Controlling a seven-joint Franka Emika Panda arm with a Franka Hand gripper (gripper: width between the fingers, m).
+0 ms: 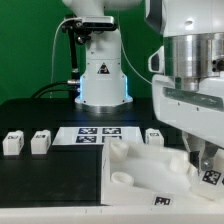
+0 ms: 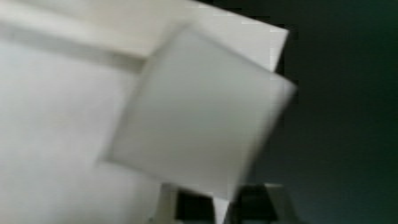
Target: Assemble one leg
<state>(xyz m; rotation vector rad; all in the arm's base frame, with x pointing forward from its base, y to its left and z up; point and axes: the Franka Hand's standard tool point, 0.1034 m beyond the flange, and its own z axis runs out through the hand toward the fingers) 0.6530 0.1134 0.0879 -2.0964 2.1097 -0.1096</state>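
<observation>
Left to right: first loose leg (image 1: 12,143), second loose leg (image 1: 40,142), marker board (image 1: 95,134) and third loose leg (image 1: 153,136) are lying in a far row; the panel (image 1: 150,165) is lying nearer; the gripper (image 1: 203,160) is nearly shut beside the leg (image 1: 212,177) at the panel's right corner.

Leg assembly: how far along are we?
Done: nothing visibly; the panel shows no leg fitted. In hand: the hand is low at the panel's corner on the exterior view's right, by what looks like a tagged leg; grip unclear, wrist view blurred. Left: seating that leg and the other three. Three spare legs sit loose by the marker board.
</observation>
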